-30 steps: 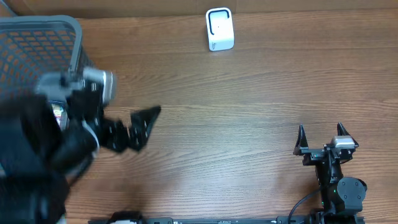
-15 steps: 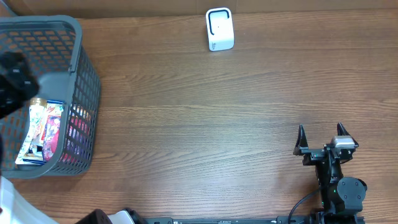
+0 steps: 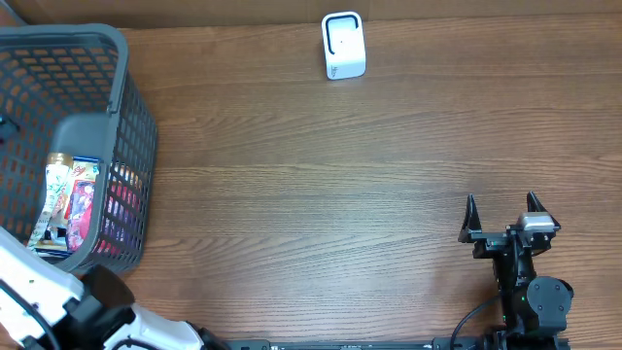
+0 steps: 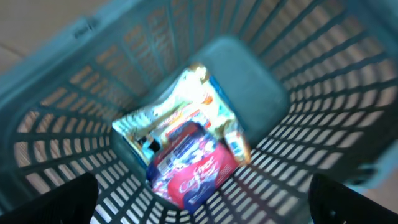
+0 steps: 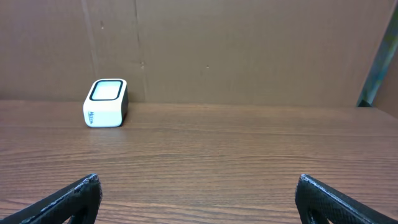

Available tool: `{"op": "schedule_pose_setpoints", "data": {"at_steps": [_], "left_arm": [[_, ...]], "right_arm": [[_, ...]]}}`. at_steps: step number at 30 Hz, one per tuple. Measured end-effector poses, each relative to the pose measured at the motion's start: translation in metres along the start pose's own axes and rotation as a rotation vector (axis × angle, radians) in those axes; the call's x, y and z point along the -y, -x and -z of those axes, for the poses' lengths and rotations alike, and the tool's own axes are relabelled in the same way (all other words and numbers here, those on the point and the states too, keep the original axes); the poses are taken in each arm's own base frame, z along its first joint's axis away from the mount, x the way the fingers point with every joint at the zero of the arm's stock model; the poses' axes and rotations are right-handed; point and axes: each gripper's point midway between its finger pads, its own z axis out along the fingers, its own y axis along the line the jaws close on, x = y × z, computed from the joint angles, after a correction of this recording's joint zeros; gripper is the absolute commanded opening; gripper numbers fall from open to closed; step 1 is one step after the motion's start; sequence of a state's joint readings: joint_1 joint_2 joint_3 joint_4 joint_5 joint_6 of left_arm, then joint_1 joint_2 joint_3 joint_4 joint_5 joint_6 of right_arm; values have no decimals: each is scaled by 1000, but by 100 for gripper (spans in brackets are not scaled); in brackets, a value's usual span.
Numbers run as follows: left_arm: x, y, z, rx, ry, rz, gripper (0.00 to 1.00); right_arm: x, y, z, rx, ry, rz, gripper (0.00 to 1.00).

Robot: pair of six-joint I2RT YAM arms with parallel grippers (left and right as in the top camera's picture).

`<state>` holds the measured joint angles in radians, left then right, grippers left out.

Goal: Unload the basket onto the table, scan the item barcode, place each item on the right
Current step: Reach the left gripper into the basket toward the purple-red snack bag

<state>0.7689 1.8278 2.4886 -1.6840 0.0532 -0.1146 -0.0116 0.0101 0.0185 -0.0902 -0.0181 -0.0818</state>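
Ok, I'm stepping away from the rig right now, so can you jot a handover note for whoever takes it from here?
Left pincer: open, empty, looking down into the grey basket at the left of the table.
Right pincer: open, empty, low at the right, facing the white scanner.
Items: snack packets lie in the basket; the scanner stands at the far edge.
Done: nothing picked, nothing scanned.
Left: grasp a packet, show its barcode to the scanner.

Packets (image 3: 70, 204) in basket (image 3: 121, 68), scanner (image 3: 342, 45) well apart
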Motion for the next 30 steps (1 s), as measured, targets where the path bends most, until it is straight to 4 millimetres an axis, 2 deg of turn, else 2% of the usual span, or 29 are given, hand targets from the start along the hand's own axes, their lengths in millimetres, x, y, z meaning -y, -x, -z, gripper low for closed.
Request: {"op": "schedule_pose_setpoints", "data": {"at_steps": [11, 19, 30], "left_arm": [[-7, -39, -66, -234, -29, -128, 100], [-6, -83, -128, -394, -94, -204, 100], [-21, -144, -193, -526, -82, -233, 100]], "right_arm": [[0, 0, 0, 0, 1, 1, 100], [0, 0, 0, 1, 0, 0, 100], [0, 0, 0, 0, 0, 1, 100]]}}
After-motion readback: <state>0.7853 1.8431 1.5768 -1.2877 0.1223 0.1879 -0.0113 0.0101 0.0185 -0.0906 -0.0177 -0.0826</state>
